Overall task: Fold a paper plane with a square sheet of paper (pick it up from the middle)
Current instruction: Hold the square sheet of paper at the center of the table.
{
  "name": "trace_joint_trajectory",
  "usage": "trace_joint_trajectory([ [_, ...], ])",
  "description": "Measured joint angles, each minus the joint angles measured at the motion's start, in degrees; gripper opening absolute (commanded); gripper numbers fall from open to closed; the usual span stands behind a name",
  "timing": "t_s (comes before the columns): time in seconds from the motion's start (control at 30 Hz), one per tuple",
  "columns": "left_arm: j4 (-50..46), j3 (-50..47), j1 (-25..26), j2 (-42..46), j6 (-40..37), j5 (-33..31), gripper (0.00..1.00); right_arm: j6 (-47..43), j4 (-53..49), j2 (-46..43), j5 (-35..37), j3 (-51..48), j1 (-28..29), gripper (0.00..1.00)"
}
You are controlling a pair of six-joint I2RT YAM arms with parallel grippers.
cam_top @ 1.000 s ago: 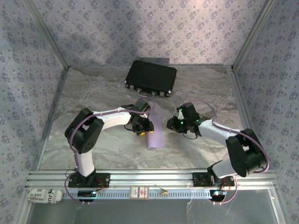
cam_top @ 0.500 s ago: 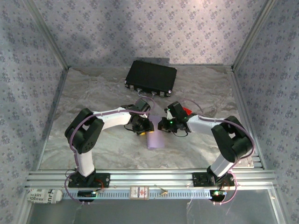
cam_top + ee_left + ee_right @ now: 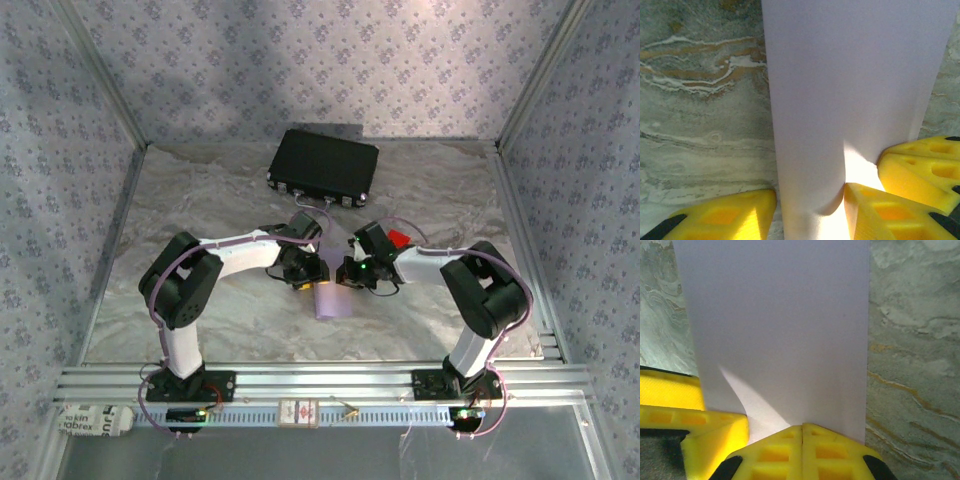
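Marble table [image 3: 200, 200]; right hand [image 3: 802, 432] pinching paper [image 3: 775, 325]

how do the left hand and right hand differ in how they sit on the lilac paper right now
The left hand has its yellow fingers apart, the square sheet of paper running between them; the right hand has its fingers pressed together, pinching the sheet's edge. The left hand reaches in from the left, the right hand from the right. Both meet around the middle of the sheet's length.

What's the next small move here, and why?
Probably the left gripper should close on the paper. In the right wrist view the right gripper has its fingers shut together on the sheet's edge, while in the left wrist view the left fingers stand apart with the folded sheet between them. Gripping both sides would likely steady it for the next crease.
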State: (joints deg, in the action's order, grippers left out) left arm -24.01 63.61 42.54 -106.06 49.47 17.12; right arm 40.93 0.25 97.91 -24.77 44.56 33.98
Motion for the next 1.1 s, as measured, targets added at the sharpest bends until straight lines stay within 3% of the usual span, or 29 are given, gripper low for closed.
trace_joint_trajectory([
  [0.37, 0.92, -0.22, -0.20, 2.10, -0.11, -0.74, 0.51, 0.15, 0.70, -0.35, -0.07, -0.55, -1.14, 0.04],
  [0.5, 4.26, -2.12, -1.40, 5.79, -0.09, -0.13, 0.39, 0.15, 0.59, -0.42, 0.11, -0.55, -1.29, 0.04],
  [0.77, 15.43, -5.64, -2.47, 7.61, 2.05, 7.52, 0.11, 0.17, 0.57, -0.42, 0.15, -0.55, -1.27, 0.03],
  [1.1, 21.27, -9.14, -2.71, 5.05, 3.80, 11.23, 0.07, 0.17, -0.17, -0.85, 1.16, -0.55, -1.27, 0.03],
])
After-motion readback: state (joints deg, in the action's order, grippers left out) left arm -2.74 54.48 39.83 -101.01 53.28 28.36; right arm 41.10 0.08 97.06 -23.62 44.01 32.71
